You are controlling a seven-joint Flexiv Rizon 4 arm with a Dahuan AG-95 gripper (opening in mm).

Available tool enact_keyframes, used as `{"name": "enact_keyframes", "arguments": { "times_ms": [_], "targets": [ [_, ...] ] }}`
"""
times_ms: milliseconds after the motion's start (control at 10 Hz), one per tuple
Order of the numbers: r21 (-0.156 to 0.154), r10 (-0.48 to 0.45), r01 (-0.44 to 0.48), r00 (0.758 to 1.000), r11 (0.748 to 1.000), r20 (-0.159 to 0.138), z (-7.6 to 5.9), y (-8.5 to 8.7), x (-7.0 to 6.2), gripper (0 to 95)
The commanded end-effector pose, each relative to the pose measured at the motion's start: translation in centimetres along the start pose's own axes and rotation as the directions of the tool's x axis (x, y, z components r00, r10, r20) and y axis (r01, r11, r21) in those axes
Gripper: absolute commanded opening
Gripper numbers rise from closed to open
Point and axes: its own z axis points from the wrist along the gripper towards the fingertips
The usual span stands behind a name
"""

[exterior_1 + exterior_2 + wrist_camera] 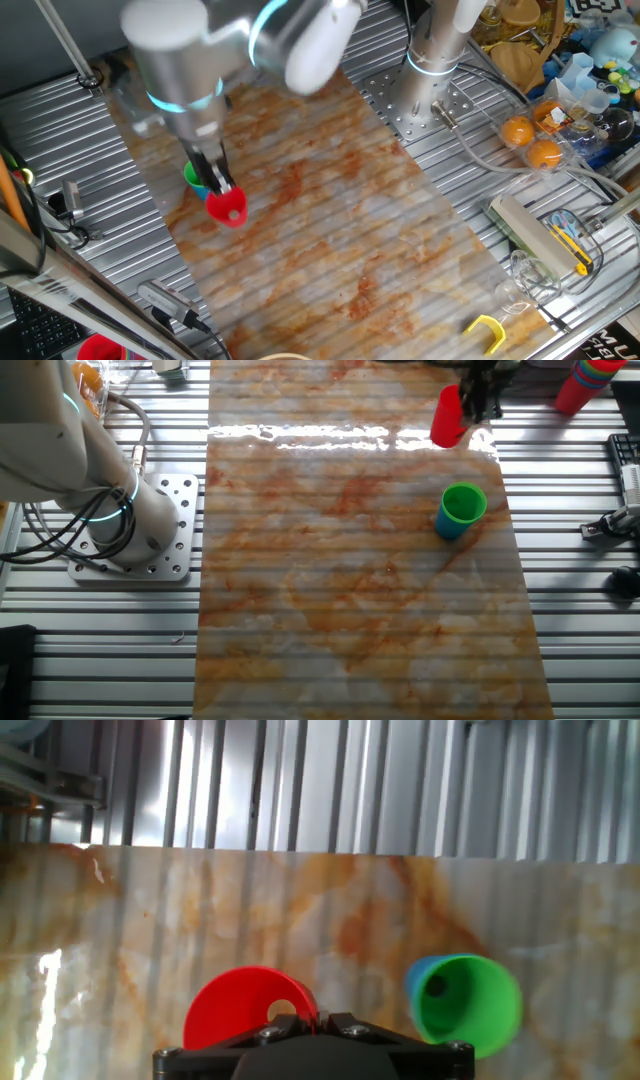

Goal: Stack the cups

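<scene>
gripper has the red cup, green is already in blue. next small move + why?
Probably shift sideways until the red cup is centred over the green cup, then lower. The gripper holds the red cup by its rim, lifted off the mat. The green cup sits nested in the blue cup, mouth up, and the hand view shows it off to one side of the red one.

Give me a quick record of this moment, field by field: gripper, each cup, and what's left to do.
gripper: shut on the red cup's rim
red cup: held, lifted off the mat, beside the stack
green cup: upright on the mat, nested in the blue cup
blue cup: under the green cup, only its lower part showing
mat: marbled orange sheet on the table
left to do: the red cup is not yet on the stack
</scene>
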Motion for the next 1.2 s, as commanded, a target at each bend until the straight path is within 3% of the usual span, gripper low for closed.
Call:
{"name": "enact_keyframes", "arguments": {
  "times_ms": [100, 400, 1200],
  "targets": [
    [0.007, -0.013, 0.013, 1.000, 1.000, 0.011, 0.0, -2.3, -0.4, 0.0],
    [0.021, -0.033, 0.033, 0.999, 0.999, 0.017, 0.4, -4.7, -0.7, 0.0],
    [0.023, -0.033, 0.033, 0.999, 0.999, 0.004, 0.4, -4.6, -0.8, 0.0]
  ]
}}
